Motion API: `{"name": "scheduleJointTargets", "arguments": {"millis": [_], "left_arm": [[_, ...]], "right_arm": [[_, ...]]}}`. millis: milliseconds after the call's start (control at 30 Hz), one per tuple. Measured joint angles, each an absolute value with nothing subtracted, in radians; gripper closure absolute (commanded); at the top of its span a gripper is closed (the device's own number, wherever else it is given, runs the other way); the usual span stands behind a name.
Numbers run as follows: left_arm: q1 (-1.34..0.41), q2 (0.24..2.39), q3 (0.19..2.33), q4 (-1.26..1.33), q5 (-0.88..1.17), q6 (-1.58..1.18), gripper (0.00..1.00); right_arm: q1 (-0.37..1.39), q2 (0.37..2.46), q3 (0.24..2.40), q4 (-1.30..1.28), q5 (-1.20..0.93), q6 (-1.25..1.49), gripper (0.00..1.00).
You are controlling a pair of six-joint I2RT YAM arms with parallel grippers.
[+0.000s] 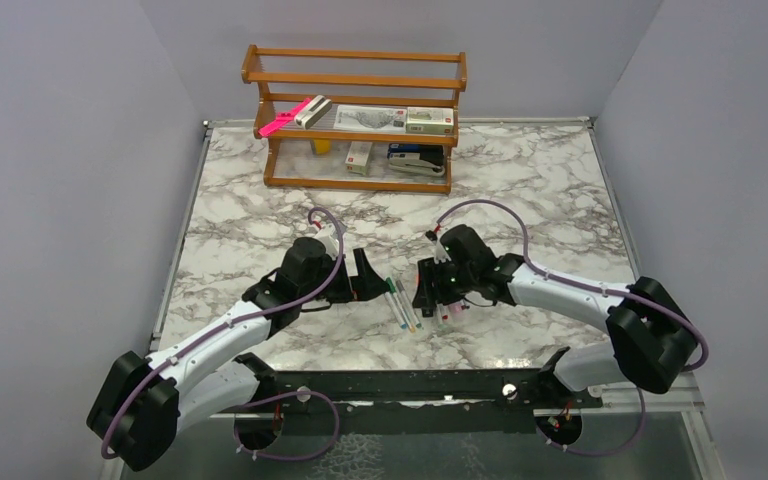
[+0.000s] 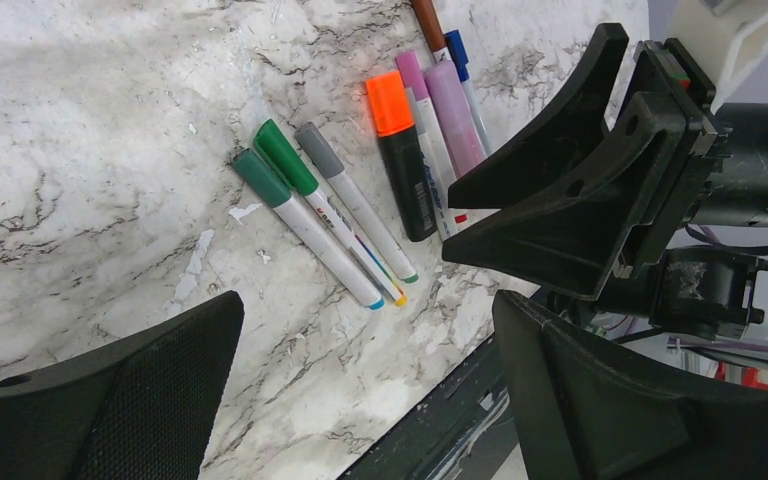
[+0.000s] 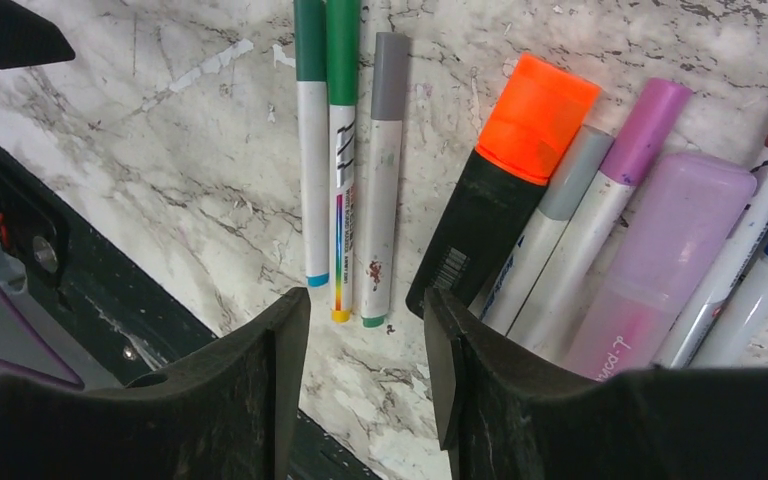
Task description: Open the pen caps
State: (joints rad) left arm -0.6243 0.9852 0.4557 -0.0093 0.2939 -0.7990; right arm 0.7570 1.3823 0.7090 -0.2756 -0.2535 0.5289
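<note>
Several capped markers (image 1: 401,302) lie side by side on the marble table between my two grippers. In the left wrist view I see two green caps (image 2: 272,168), a grey cap (image 2: 318,150), the orange cap (image 2: 388,102) of a black highlighter, lilac caps (image 2: 412,72), a blue cap (image 2: 457,50) and a dark red cap (image 2: 425,20). My left gripper (image 1: 365,276) (image 2: 360,400) is open and empty, left of the pens. My right gripper (image 1: 428,288) (image 3: 365,370) is open and empty, low over the near ends of the slim markers (image 3: 345,200) and the highlighter (image 3: 480,230). All caps are on.
A wooden shelf (image 1: 360,182) stands at the back with small boxes and a long bright-pink item (image 1: 282,120). A black rail (image 1: 410,385) runs along the table's near edge, in front of both grippers. Grey walls close in the left and right sides.
</note>
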Motion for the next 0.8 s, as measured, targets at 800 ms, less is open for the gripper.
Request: {"name": "scheduleJointTargets", "arguments": {"millis": [800], "left_arm": [[-0.624,0.967,0.453,-0.009,0.294,-0.802,0.01]], "right_arm": [[0.788,1.502,0.783,-0.342,-0.034,0.531,0.61]]}}
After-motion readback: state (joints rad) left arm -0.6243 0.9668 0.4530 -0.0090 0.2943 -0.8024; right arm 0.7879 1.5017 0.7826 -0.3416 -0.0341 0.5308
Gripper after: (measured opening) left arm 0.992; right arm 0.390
